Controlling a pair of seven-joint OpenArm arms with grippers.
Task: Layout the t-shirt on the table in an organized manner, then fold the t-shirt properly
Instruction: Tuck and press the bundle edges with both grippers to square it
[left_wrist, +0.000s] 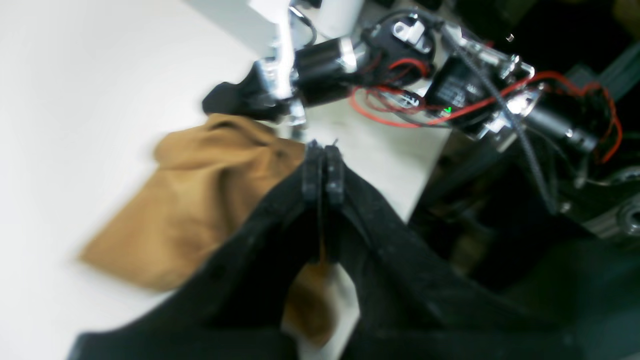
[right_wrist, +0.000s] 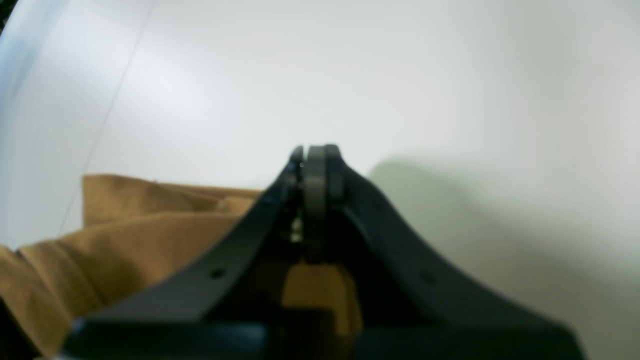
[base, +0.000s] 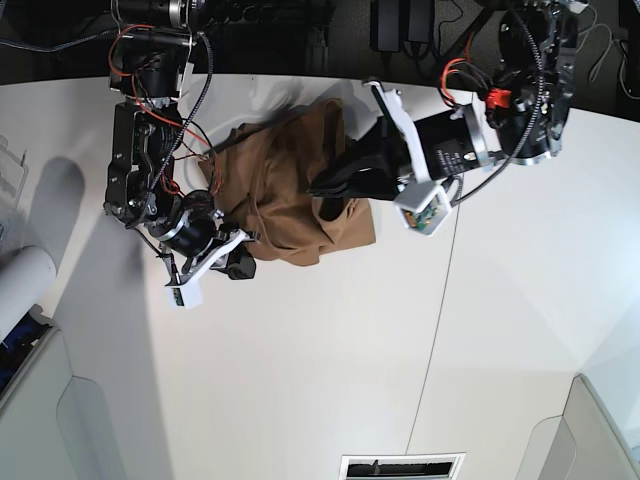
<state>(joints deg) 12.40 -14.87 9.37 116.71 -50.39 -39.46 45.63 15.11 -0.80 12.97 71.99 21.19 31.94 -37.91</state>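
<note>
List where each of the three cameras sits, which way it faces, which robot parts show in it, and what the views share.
Left wrist: rides the left arm behind the shut left gripper, facing past it to the crumpled t-shirt and the right arm's motors.
Right wrist: behind the shut right gripper, looking along the white table, with shirt cloth low at the left.
Base: overhead, looking down; both arms flank the shirt.
Shared: all three show the t-shirt and table.
</note>
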